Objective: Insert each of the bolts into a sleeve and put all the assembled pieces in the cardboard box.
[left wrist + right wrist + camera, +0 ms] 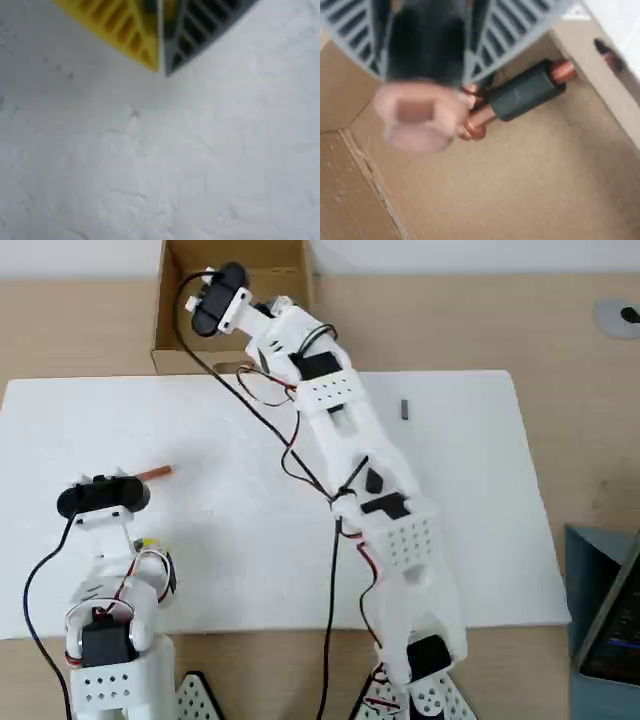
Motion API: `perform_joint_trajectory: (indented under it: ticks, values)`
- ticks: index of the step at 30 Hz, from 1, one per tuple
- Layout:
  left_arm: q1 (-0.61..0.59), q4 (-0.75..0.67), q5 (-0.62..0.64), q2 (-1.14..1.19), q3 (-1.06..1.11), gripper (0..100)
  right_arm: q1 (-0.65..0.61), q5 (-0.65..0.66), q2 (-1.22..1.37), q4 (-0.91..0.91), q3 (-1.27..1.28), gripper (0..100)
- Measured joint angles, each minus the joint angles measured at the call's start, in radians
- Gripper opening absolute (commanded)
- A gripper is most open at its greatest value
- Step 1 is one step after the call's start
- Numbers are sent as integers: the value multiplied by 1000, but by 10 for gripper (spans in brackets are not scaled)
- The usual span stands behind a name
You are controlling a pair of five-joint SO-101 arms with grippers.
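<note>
My right gripper (pixel 215 300) hangs over the cardboard box (pixel 163 325) at the table's far side. In the right wrist view the gripper (pixel 427 60) is shut on a black sleeve (pixel 425 45) with a copper bolt (pixel 415 117) sticking out of it. Another assembled piece (pixel 525 92) lies on the box floor (pixel 520 190). A loose copper bolt (pixel 155 473) lies on the white mat just beyond my left gripper (pixel 105 502). That gripper (pixel 162 67) is shut and empty, low over the mat. A lone black sleeve (pixel 405 409) rests to the right of the right arm.
A white mat (pixel 230 540) covers most of the wooden table. A grey round fitting (pixel 618 316) sits at the far right, and a laptop (pixel 610 620) stands at the near right edge. The right arm stretches diagonally across the mat's middle.
</note>
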Motion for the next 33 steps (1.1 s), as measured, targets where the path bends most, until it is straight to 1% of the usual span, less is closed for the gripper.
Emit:
perform_joint_trajectory:
  ticks: [6,15,20,26,27,33]
  values:
    - [0,0,0,0,0,2,0,8,26,29,-84,161]
    - [0,0,0,0,0,2,0,8,28,29,-86,161]
    - [0,0,0,0,0,2,0,8,21,80,-86,155]
    - [0,0,0,0,0,2,8,8,-57,137,-86,5]
    - [0,0,0,0,0,2,11,8,-74,147,-86,16]
    - [0,0,0,0,0,2,29,8,-164,232,-86,9]
